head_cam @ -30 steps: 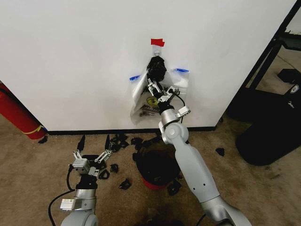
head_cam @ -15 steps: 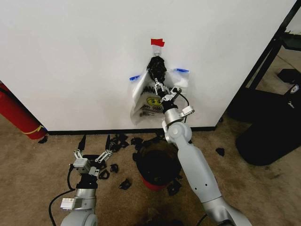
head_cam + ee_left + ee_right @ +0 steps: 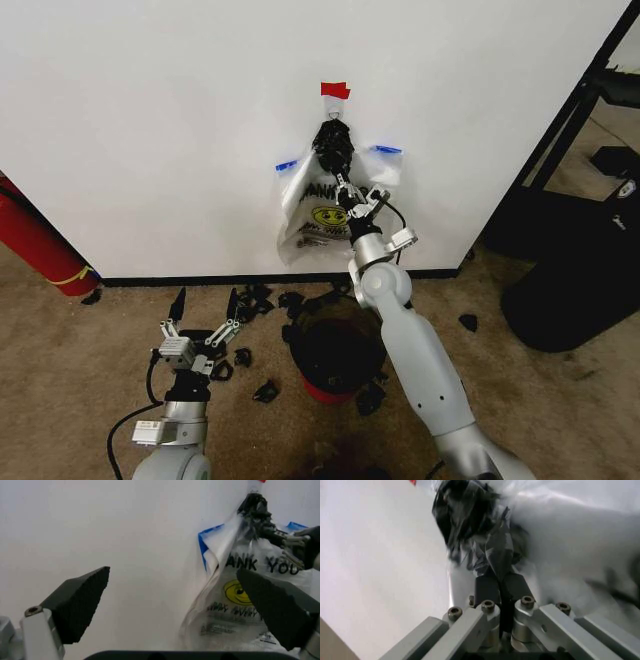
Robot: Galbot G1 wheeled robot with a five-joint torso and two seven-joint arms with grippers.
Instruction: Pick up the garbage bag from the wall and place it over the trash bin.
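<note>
Brown, matted carpet (image 3: 60, 370) runs up to the wall (image 3: 150, 120), a smooth white panel with a thin black strip along its foot. At the far left a red padded cylinder (image 3: 35, 240) leans against that panel. Low on the left, the left claw (image 3: 204, 298) hangs above the carpet near the robot's body, its two wedge-shaped black pads spread wide apart and gripping nothing. Small black scraps (image 3: 262, 390) lie scattered on the carpet along the wall's foot. Just right of them sits the trash bin (image 3: 330, 365), a small round bucket, black inside and red outside, on the floor below the bags. Above it the garbage bag (image 3: 325, 215) hangs flat on the wall: thin, crinkled, see-through film with blue strips at its top corners, black "THANK YOU" print and a yellow smiley, under a black knot (image 3: 334, 140) and a strip of red tape (image 3: 335, 90). The right claw (image 3: 343, 187) reaches up against the bag just under the knot, its pads clenched on a tail of the black plastic. At the far right stands a bulky black object (image 3: 575, 280)
</note>
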